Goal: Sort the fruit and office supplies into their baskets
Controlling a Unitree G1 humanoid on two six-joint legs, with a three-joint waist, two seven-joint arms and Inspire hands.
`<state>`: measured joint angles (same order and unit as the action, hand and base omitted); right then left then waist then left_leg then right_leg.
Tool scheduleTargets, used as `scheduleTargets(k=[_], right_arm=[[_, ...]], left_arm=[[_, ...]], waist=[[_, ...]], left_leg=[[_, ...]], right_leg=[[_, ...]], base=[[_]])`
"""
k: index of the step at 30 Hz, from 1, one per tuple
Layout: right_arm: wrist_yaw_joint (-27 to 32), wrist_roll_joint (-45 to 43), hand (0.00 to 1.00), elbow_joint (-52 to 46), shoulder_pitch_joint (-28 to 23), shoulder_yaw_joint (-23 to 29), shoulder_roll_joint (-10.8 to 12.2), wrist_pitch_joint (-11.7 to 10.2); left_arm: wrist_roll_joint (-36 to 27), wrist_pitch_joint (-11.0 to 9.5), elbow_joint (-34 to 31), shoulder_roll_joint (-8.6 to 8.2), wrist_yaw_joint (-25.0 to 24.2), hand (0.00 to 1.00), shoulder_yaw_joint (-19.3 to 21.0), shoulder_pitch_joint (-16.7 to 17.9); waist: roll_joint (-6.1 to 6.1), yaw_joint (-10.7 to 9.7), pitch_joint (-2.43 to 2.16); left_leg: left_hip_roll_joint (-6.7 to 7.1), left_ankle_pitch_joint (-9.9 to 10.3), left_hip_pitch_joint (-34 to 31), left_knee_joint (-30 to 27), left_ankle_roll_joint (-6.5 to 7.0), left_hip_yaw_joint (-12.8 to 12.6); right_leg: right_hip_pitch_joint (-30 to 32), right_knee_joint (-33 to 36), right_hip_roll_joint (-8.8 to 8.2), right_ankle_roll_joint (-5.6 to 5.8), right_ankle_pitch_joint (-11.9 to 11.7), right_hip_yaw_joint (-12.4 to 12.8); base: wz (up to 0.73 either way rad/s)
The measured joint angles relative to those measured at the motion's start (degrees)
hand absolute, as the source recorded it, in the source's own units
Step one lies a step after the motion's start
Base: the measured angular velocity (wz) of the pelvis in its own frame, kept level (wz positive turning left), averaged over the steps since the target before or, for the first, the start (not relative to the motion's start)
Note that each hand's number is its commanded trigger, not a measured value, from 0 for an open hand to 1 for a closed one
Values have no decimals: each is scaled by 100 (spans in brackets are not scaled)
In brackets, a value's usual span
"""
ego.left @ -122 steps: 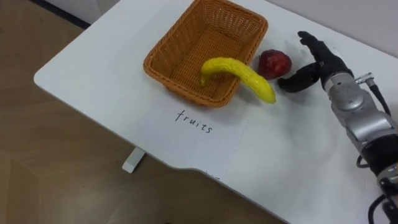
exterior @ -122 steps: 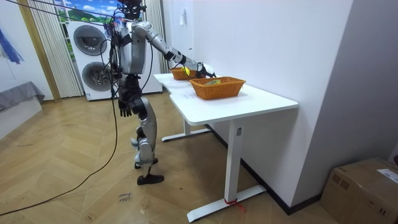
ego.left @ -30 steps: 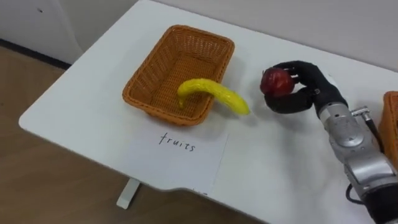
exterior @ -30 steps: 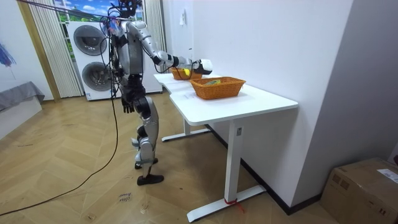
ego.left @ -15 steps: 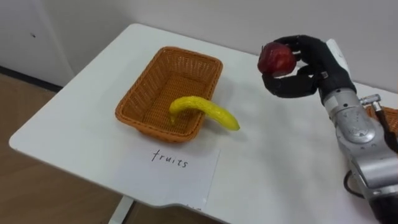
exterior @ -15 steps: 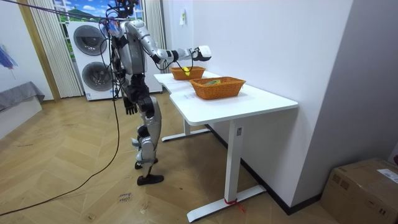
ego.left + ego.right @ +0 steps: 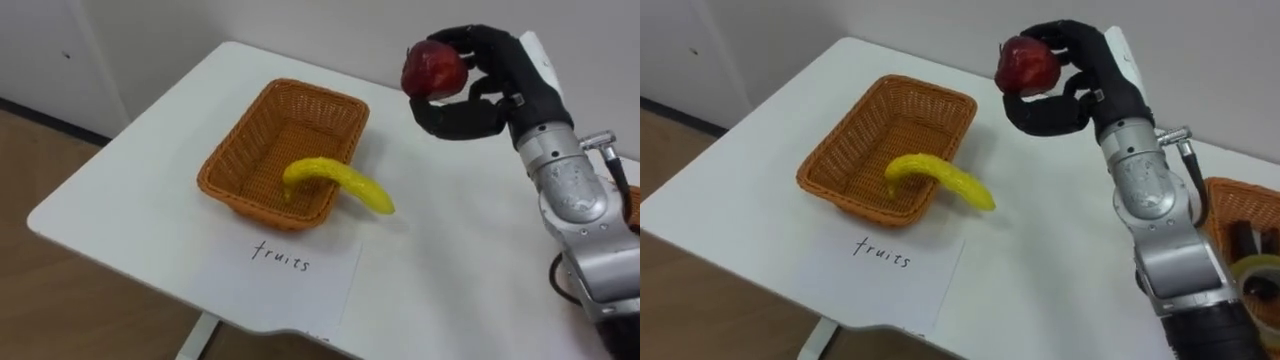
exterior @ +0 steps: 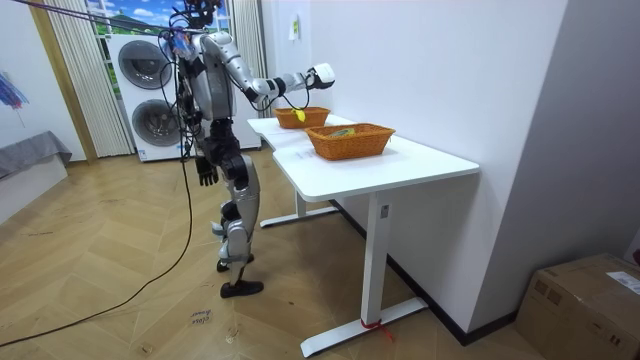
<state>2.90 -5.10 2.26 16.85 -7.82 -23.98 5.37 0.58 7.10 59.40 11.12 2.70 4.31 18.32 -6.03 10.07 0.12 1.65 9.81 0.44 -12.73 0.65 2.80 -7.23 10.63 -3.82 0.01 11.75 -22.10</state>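
Observation:
My right hand [image 7: 482, 88] [image 7: 1077, 84] is raised above the white table [image 7: 160, 180], to the right of the fruit basket, with its fingers and thumb curled round a dark red apple [image 7: 433, 70] [image 7: 1028, 66]. The orange wicker fruit basket [image 7: 262, 135] [image 7: 865, 132] stands on the table above a paper label [image 7: 290, 265] with handwriting. A yellow banana [image 7: 338, 184] [image 7: 939, 178] hangs over the basket's right rim, its tip resting on the table. In the room view I stand at the table's long side with the right hand [image 8: 318, 76] held high and my left hand [image 8: 206, 172] hanging at my side.
A second orange basket [image 7: 1230, 215] holding dark objects and a yellowish ring sits at the table's right. The table's near edge and left corner drop to a wooden floor [image 7: 60, 300]. A wall runs behind the table. Washing machines [image 8: 148, 85] stand behind me.
My right hand closed on the apple on the table, then lifted it up and slightly right, away from the basket. The banana and basket have stayed put; the camera shifted.

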Motion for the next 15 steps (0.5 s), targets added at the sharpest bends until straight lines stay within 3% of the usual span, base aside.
scheduleTargets(k=[8, 15], right_arm=[[-439, -200, 100, 30, 0, -564, 24, 258], [-749, -442, 100, 33, 0, -572, 24, 354]], left_arm=[[17, 45, -156, 13, -51, 0, -1, 3], [25, 177, -159, 12, -175, 0, 15, 42]], waist=[[-145, 342, 61], [-145, 583, 62]], left_leg=[[48, 13, -50, -72, 13, 217], [116, 61, -129, -199, 74, 369]], right_leg=[[-67, 10, -21, 35, 25, -188], [-93, 69, -90, 85, 54, -306]], base=[[14], [11]])
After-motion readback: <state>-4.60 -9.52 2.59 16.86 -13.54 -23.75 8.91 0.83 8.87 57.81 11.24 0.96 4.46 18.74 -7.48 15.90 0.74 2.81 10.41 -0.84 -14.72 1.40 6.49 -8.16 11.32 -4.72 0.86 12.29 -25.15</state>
